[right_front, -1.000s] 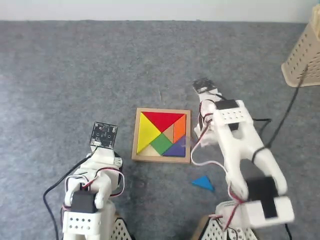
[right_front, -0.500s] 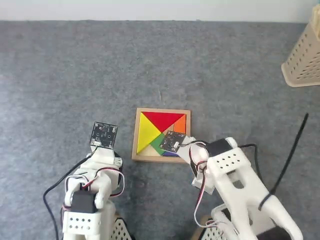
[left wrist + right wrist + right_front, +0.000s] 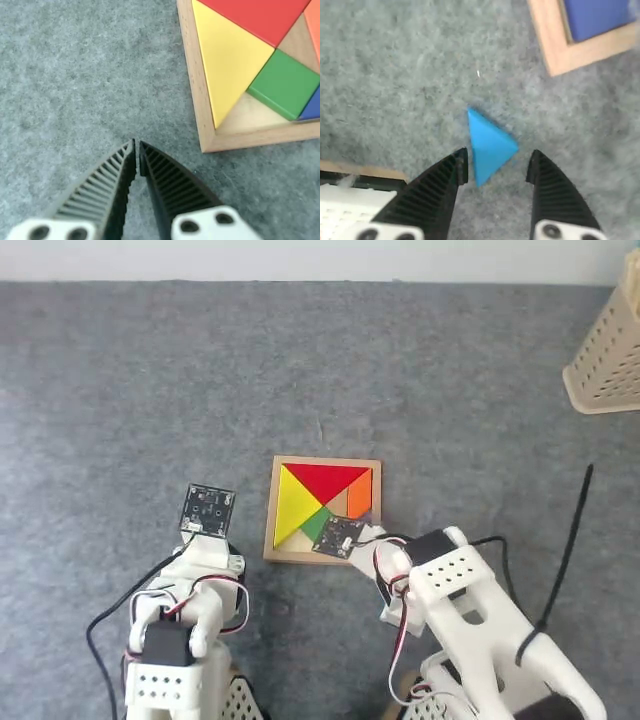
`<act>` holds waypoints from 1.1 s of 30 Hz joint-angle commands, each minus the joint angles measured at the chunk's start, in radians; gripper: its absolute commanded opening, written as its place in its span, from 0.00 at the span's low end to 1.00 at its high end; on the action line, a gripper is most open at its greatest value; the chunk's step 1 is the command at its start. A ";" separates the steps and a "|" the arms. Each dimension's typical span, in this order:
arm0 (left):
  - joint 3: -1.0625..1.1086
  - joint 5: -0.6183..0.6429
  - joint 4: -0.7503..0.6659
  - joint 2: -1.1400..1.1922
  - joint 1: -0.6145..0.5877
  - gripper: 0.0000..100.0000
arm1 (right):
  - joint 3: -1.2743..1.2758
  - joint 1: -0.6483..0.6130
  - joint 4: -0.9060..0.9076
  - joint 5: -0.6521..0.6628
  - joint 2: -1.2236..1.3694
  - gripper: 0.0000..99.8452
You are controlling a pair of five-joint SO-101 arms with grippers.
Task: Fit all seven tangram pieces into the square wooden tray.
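Straddling the light blue triangle [image 3: 490, 145], the right arm's jaws stand spread wide, one finger on each side of the piece and neither clearly touching it. The triangle lies flat on the grey worktop [image 3: 395, 60], apart from the wooden tray [image 3: 560, 50], whose nearest corner holds a dark blue piece [image 3: 597, 17].

The step in hand looks like the pickup of this loose triangle. The next move probably calls for dropping a little and clenching across the piece, then lifting it over the tray rim and turning it to suit an open slot.

The triangle's long edge runs lengthwise with the jaws' reach, close along one finger, while its square corner points across at the other finger. Squeezed this way, the piece would be caught between an edge and a point, so it may twist as the jaws bite.

The left arm's jaws are clenched on nothing, their tips low over the worktop just off the tray's corner [image 3: 192, 75]. Inside sit the yellow triangle [image 3: 230, 65], red triangle [image 3: 260, 15] and green square [image 3: 287, 85], with a bare triangular patch of wood [image 3: 250, 115] between yellow and green that looks a likely seat.
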 commanded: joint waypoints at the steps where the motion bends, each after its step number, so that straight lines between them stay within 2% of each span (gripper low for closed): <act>1: -0.019 0.006 0.006 -0.021 -0.005 0.01 | -0.009 -0.004 -0.031 0.000 -0.031 0.22; 8: -0.019 0.006 0.006 -0.021 -0.005 0.01 | -0.005 -0.008 -0.053 0.002 -0.018 0.22; 15: -0.019 0.006 0.006 -0.021 -0.005 0.01 | -0.011 -0.005 -0.127 -0.003 0.128 0.22; 21: -0.019 0.006 0.006 -0.021 -0.005 0.01 | -0.052 -0.002 -0.125 -0.008 0.183 0.13; 26: -0.019 0.006 0.006 -0.021 -0.005 0.01 | -0.063 -0.002 -0.124 -0.043 0.183 0.11; 33: -0.019 0.006 0.006 -0.021 -0.005 0.01 | -0.239 -0.004 0.030 -0.077 0.182 0.11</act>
